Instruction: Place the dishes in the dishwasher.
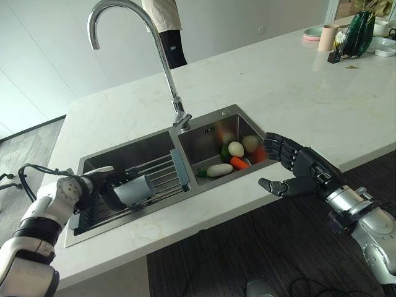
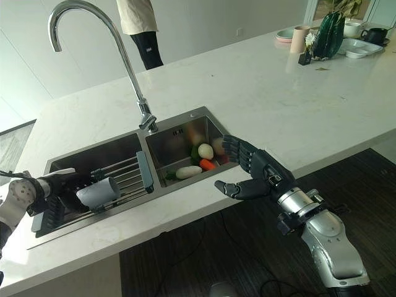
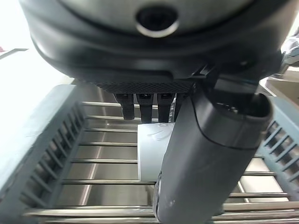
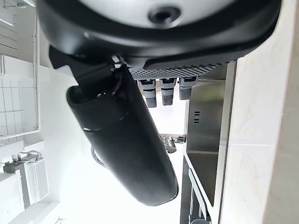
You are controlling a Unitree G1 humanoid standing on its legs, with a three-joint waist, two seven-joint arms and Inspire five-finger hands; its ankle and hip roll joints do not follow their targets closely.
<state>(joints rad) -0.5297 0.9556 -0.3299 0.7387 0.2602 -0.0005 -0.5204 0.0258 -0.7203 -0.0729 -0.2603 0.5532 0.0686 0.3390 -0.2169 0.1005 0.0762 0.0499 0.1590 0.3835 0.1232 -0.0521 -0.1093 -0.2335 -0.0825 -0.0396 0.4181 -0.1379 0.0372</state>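
A light grey cup point(image 1: 135, 190) lies on its side on the slatted rack point(image 1: 162, 172) in the sink's left basin. My left hand point(image 1: 99, 185) reaches into that basin from the left. Its fingers curl over the cup's near end and its thumb point(image 3: 210, 154) lies across the cup point(image 3: 148, 156), but it is not yet shut on the cup. My right hand point(image 1: 306, 170) hovers over the counter's front edge beside the right basin, with its fingers straight and spread and nothing in it.
The right basin holds vegetables point(image 1: 235, 158). A tall curved faucet point(image 1: 166, 68) stands behind the steel sink point(image 1: 224, 112). A person point(image 1: 167, 25) stands across the counter. A pink cup point(image 1: 327, 37), a dark green vase point(image 1: 359, 34) and dishes sit at the far right.
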